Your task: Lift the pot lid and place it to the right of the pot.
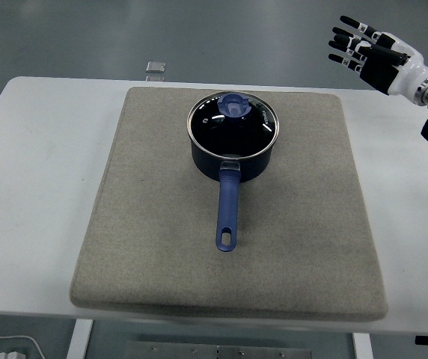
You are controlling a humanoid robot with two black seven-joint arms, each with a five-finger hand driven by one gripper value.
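A dark blue pot [233, 161] stands on the upper middle of a grey mat [147, 224], its blue handle [227, 213] pointing toward the near edge. A glass lid [218, 123] with a blue knob [236, 105] sits closed on the pot. My right hand [360, 46] hovers at the upper right, above the table's far right corner, well to the right of the pot and apart from it. Its fingers are spread and hold nothing. My left hand does not show.
The mat covers most of the white table [42, 187]. A small square object [155, 71] lies at the table's far edge, left of the pot. Bare mat lies to the right of the pot, and a desk leg and cable show below the near edge.
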